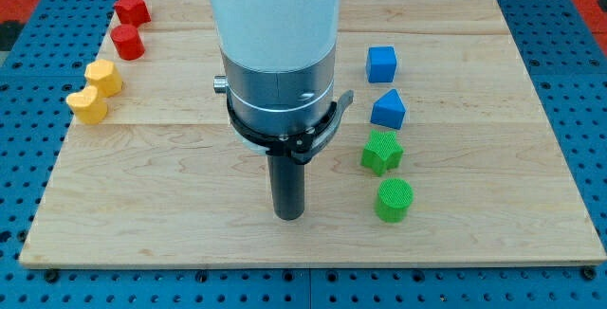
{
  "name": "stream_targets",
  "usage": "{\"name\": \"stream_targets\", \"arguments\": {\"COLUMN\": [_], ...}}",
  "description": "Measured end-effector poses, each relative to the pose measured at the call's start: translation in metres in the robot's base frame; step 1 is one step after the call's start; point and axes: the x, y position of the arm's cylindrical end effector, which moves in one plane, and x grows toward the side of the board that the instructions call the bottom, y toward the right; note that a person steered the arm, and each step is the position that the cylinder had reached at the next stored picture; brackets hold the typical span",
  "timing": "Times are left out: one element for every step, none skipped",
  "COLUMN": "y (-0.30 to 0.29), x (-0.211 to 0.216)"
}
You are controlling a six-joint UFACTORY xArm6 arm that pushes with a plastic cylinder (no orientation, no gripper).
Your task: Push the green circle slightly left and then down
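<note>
The green circle (394, 200) is a short green cylinder lying on the wooden board (171, 214) at the view's lower right. My tip (289, 216) rests on the board to the left of the green circle, about a block and a half's width away, not touching it. A green star-shaped block (381, 152) sits just above the circle. The white and grey arm body (275, 53) hangs over the board's middle and hides what is behind it.
A blue cube (381, 63) and a blue triangular block (388, 109) stand above the green star. At the view's upper left are a red star-like block (132, 9), a red cylinder (127, 42), a yellow hexagon-like block (103, 78) and a yellow heart-like block (88, 106).
</note>
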Motion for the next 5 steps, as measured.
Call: {"name": "stream_targets", "arguments": {"y": [0.0,0.0,0.047,0.091,0.123], "x": [0.0,0.0,0.007,0.036,0.031]}}
